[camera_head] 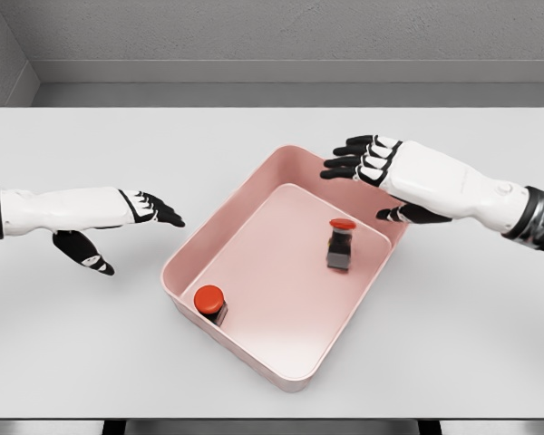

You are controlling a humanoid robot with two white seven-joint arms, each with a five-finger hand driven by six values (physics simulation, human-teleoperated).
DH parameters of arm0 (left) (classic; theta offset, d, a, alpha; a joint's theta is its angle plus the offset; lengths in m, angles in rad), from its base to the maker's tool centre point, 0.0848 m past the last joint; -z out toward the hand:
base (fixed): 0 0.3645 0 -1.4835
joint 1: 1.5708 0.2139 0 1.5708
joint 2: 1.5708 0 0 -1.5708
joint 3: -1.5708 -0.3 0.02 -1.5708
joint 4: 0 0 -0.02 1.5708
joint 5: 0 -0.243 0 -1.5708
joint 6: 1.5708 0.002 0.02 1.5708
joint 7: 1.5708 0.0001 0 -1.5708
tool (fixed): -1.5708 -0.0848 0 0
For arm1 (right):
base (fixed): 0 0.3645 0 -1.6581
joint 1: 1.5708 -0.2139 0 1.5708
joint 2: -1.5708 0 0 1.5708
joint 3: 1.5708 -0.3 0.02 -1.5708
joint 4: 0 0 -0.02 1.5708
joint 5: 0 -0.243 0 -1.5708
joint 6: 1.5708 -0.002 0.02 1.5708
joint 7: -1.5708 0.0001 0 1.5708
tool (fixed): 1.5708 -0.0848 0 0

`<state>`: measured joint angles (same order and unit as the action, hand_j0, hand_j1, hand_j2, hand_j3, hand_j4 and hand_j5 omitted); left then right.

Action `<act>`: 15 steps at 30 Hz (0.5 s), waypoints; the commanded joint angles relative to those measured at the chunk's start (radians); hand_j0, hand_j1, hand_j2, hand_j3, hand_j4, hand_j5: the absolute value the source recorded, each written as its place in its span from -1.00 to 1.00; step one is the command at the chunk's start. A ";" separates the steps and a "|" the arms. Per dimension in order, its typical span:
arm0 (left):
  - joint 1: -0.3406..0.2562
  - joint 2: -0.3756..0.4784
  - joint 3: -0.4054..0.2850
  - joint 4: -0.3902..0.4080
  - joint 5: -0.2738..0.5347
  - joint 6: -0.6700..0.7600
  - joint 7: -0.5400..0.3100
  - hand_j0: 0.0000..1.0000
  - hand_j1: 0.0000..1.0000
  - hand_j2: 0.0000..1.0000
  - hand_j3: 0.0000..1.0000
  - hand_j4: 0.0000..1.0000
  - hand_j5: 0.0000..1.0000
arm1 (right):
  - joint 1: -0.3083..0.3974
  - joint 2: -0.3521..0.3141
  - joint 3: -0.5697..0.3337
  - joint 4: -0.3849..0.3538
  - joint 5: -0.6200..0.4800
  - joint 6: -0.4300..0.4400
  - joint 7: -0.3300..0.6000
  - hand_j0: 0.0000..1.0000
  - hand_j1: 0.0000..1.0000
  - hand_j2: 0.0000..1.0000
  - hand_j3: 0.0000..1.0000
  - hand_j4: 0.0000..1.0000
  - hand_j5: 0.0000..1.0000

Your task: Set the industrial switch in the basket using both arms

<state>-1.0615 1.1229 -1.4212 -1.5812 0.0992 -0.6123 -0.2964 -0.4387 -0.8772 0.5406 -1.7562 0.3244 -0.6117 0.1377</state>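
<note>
Both forearms are cut off at the frame's edges, and the near wall of the pink basket [254, 349] partly hides the body of one red-capped industrial switch [210, 302] sitting in its lower-left corner. A second switch [340, 245] lies tipped over inside the basket toward its right side, its grey body in plain view. The left hand [131, 227] hovers over the white tabletop [91, 344] left of the basket, fingers extended and thumb dropped, holding nothing. The right hand [372, 172] reaches over the basket's far right rim, fingers spread, empty.
</note>
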 commanded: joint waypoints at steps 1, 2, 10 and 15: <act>0.000 0.002 0.002 0.000 0.007 0.001 0.000 1.00 1.00 1.00 1.00 1.00 1.00 | 0.000 0.004 -0.002 0.000 -0.007 0.001 -0.003 1.00 1.00 1.00 1.00 1.00 1.00; 0.000 0.003 0.002 0.000 0.007 0.001 0.000 1.00 1.00 1.00 1.00 1.00 1.00 | 0.000 0.003 -0.005 0.000 -0.007 0.001 -0.003 1.00 1.00 1.00 1.00 1.00 1.00; 0.000 0.005 0.002 0.001 0.007 0.001 0.000 1.00 1.00 1.00 1.00 1.00 1.00 | 0.041 -0.097 -0.083 0.027 -0.010 0.001 -0.003 1.00 1.00 1.00 1.00 1.00 1.00; 0.000 0.006 0.002 0.003 0.007 0.001 0.000 1.00 1.00 1.00 1.00 1.00 1.00 | 0.051 -0.095 -0.093 0.032 -0.010 0.001 -0.003 1.00 1.00 1.00 1.00 1.00 1.00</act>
<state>-1.0615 1.1287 -1.4203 -1.5794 0.0990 -0.6123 -0.2964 -0.3881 -0.9692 0.4528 -1.7261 0.3215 -0.6117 0.1356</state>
